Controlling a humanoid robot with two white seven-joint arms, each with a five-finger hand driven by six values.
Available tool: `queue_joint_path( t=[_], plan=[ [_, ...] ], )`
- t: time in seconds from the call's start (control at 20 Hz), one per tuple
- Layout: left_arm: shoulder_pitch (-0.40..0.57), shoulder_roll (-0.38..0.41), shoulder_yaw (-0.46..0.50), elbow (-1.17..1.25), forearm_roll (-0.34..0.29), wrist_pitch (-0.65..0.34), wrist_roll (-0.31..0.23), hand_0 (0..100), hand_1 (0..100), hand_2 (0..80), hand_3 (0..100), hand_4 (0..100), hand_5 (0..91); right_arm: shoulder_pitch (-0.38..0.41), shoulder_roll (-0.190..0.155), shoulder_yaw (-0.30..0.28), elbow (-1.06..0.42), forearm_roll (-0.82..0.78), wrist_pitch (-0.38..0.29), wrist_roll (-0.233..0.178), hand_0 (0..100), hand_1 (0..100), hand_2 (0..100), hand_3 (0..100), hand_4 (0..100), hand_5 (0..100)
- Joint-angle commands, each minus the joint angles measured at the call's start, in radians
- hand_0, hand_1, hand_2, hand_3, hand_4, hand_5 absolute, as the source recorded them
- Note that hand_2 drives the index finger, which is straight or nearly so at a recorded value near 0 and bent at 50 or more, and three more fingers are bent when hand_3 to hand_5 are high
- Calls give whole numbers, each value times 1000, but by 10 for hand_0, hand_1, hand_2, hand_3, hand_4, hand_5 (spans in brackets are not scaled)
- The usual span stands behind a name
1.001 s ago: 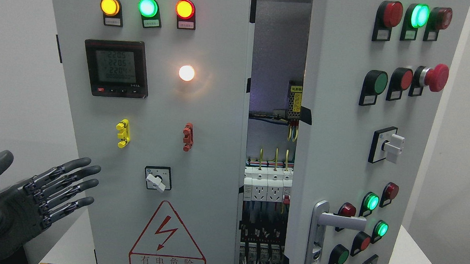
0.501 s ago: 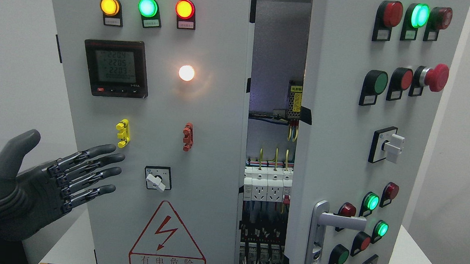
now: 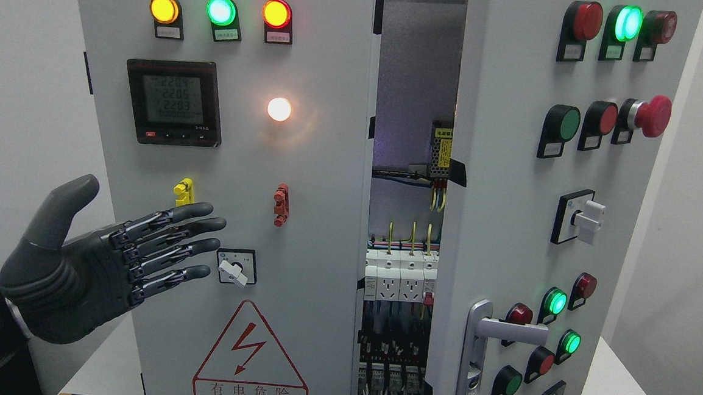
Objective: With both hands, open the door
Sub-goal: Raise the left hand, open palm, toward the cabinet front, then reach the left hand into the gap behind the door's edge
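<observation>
A grey electrical cabinet has two doors. The left door (image 3: 313, 232) looks closed and carries three indicator lamps, a digital meter (image 3: 173, 102) and a white rotary switch (image 3: 236, 267). The right door (image 3: 503, 219) is swung partly open, with a silver lever handle (image 3: 489, 334) low on its left edge. Between the doors a gap (image 3: 408, 225) shows sockets, breakers and wiring. My left hand (image 3: 140, 252) is dark, flat and open, fingers stretched toward the left door just left of the rotary switch, holding nothing. The right arm is out of view.
A red mushroom stop button (image 3: 652, 115) and several push buttons stick out from the right door. A yellow clip (image 3: 184, 192) and a red clip (image 3: 281, 204) sit on the left door. The cabinet stands on a white table (image 3: 620, 391) with striped edge tape.
My left hand has moved up and to the right, from beside the cabinet's left edge to in front of the left door near the rotary switch. The doors have not moved.
</observation>
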Motion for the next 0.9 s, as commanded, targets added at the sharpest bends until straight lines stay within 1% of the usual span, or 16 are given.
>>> queue_joint_path(
  t=[0.0, 0.1, 0.2, 0.25, 0.35, 0.45, 0.55, 0.65, 0.85],
  plan=[
    [-154, -224, -165, 150, 26, 67, 9, 0, 0, 0, 0, 42, 0, 0, 0, 0, 0, 0, 0, 0, 0, 0, 0, 0, 0, 0],
    [-203, -262, -179, 202, 23, 103, 7, 0, 0, 0, 0, 42, 0, 0, 0, 0, -1, -1, 0, 0, 0, 0, 0, 0, 0, 0],
    [-244, -317, -193, 221, 23, 115, -2, 0, 0, 0, 0, 42, 0, 0, 0, 0, 1, 0, 0, 0, 0, 0, 0, 0, 0, 0],
    [-261, -333, -202, 221, 23, 118, -5, 0, 0, 0, 0, 42, 0, 0, 0, 0, 0, 0, 0, 0, 0, 0, 0, 0, 0, 0],
    [-278, -365, -217, 221, 23, 118, -14, 0, 0, 0, 0, 42, 0, 0, 0, 0, -1, 0, 0, 0, 0, 0, 0, 0, 0, 0],
    [-299, -420, -230, 221, 21, 120, -14, 0, 0, 0, 0, 42, 0, 0, 0, 0, -1, 0, 0, 0, 0, 0, 0, 0, 0, 0],
    [-318, -451, -268, 221, 20, 120, -14, 0, 0, 0, 0, 42, 0, 0, 0, 0, 1, 0, 0, 0, 0, 0, 0, 0, 0, 0],
    [-323, -494, -283, 224, 17, 120, -14, 0, 0, 0, 0, 42, 0, 0, 0, 0, -1, -1, 0, 0, 0, 0, 0, 0, 0, 0],
    [-341, -605, -302, 316, -26, 120, -14, 0, 0, 0, 0, 42, 0, 0, 0, 0, 1, 0, 0, 0, 0, 0, 0, 0, 0, 0]
  ],
)
